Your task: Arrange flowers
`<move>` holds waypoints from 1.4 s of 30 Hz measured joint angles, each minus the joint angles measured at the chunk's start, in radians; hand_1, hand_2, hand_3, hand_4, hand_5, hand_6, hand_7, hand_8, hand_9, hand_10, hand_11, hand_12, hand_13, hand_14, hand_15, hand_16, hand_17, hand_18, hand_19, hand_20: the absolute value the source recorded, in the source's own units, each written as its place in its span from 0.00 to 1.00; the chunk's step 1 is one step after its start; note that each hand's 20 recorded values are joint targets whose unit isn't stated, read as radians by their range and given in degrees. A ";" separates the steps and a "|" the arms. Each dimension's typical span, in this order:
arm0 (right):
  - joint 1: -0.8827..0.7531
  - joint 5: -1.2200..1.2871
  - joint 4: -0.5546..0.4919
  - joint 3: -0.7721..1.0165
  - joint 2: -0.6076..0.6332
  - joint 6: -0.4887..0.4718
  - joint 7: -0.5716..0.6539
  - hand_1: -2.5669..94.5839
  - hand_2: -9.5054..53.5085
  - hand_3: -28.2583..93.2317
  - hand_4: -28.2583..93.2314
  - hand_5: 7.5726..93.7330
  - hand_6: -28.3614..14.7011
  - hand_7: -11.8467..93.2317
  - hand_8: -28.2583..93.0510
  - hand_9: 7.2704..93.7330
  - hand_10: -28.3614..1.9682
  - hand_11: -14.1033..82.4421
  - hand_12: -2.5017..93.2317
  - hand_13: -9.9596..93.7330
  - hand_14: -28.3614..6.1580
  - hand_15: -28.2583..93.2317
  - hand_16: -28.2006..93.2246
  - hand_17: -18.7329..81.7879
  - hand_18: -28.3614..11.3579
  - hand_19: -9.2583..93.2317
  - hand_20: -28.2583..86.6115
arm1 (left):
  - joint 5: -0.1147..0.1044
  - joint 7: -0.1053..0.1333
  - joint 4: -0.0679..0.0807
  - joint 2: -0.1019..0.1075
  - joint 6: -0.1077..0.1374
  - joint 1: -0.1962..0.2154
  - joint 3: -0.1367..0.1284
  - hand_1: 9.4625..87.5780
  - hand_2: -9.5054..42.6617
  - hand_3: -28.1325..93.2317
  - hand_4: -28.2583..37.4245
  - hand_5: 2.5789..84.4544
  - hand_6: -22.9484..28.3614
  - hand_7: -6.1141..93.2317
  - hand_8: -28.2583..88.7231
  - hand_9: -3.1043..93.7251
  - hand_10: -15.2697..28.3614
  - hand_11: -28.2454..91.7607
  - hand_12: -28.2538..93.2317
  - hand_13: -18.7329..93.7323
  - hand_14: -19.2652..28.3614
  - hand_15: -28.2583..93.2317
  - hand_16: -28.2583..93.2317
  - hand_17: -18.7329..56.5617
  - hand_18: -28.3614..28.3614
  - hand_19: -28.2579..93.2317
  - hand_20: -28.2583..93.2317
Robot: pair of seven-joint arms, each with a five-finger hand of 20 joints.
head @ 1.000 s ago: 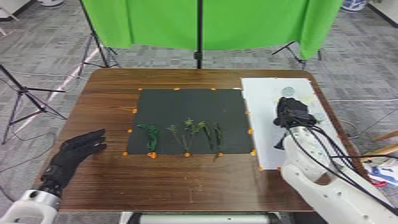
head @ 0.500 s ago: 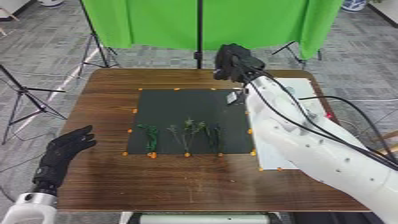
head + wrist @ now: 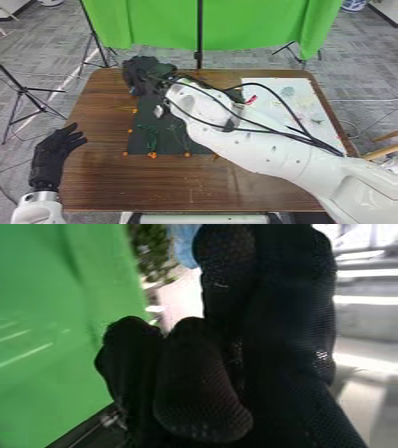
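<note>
Seems to be a passage between one placing and the next, with the arranging probably only partly done. At the far left corner of the table point(image 3: 107, 185), the right hand point(image 3: 147, 75), at the end of the white right arm point(image 3: 266, 150) stretched across the dark mat point(image 3: 138, 146). Not possible to tell from here: clenched or released, empty or with a flower in its grasp. Released and empty, with relaxed fingers: the left hand point(image 3: 55, 150), beside the table's left edge.

For the next move, probably necessary to choose a place among the stems, then come down gently, without sweeping the light pieces aside.

On the dark mat, close to its near edge, a curly green stem point(image 3: 150, 137), bright and rather bushy. Just to the right of it, a thinner stem point(image 3: 180, 137), duller in colour, with fine branches, partly hidden under the arm. On the white sheet point(image 3: 280, 84), to the right of the mat, a pale greenish piece point(image 3: 287, 91), roundish, and nearer, a small pale blossom point(image 3: 317, 120). Near the sheet's left edge, on the arm itself, a slim red mark point(image 3: 251, 100). The plants look all flat and delicate, so easy to bend or shift by a careless touch.
</note>
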 measured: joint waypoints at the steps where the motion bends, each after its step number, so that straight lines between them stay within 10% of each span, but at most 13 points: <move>1: -0.004 -0.006 0.009 -0.009 -0.014 -0.006 -0.011 0.96 0.00 0.00 0.64 0.79 0.64 0.41 0.36 0.98 0.70 0.28 0.54 0.97 0.83 0.81 0.58 0.85 0.38 1.00 0.82 | 0.000 0.010 0.003 0.000 -0.005 -0.002 0.001 0.20 0.75 0.79 0.00 0.55 0.57 0.18 0.18 0.53 0.69 0.43 0.31 0.54 0.81 0.45 0.21 0.44 0.74 0.37 0.40; 11: -0.066 -0.065 0.127 -0.049 -0.113 -0.037 -0.028 0.94 0.00 0.00 0.66 0.78 0.66 0.43 0.34 0.97 0.70 0.27 0.54 0.97 0.82 0.81 0.57 0.84 0.37 1.00 0.82 | 0.004 0.059 0.040 0.007 -0.065 -0.054 0.037 0.18 0.65 0.80 0.00 0.55 0.57 0.19 0.18 0.53 0.69 0.43 0.31 0.54 0.81 0.45 0.21 0.44 0.74 0.37 0.41; 29: -0.085 -0.206 0.206 -0.070 -0.131 -0.086 0.007 0.87 0.00 0.00 0.64 0.73 0.66 0.34 0.31 0.91 0.67 0.31 0.53 0.95 0.80 0.81 0.57 0.82 0.36 1.00 0.80 | 0.023 0.065 0.047 0.010 -0.128 -0.071 0.039 0.13 0.29 0.82 0.01 0.53 0.57 0.17 0.19 0.51 0.69 0.41 0.32 0.53 0.82 0.44 0.22 0.41 0.75 0.35 0.40; 35: -0.091 -0.207 0.205 -0.067 -0.124 -0.125 0.010 0.85 0.00 0.00 0.66 0.71 0.67 0.33 0.31 0.90 0.66 0.33 0.52 0.94 0.80 0.81 0.57 0.82 0.36 1.00 0.80 | 0.025 0.072 0.051 0.011 -0.138 -0.068 0.033 0.32 0.00 0.78 0.23 0.49 0.55 0.17 0.19 0.49 0.65 0.41 0.33 0.52 0.79 0.42 0.23 0.40 0.75 0.33 0.40; 42: -0.099 -0.208 0.189 -0.069 -0.104 -0.143 0.010 0.83 0.00 0.00 0.67 0.71 0.68 0.33 0.30 0.88 0.66 0.36 0.49 0.94 0.80 0.81 0.57 0.81 0.36 1.00 0.80 | 0.105 0.069 0.061 0.009 -0.228 -0.054 -0.006 0.40 0.00 0.74 0.26 0.45 0.52 0.18 0.18 0.46 0.62 0.40 0.33 0.50 0.75 0.40 0.24 0.39 0.74 0.31 0.40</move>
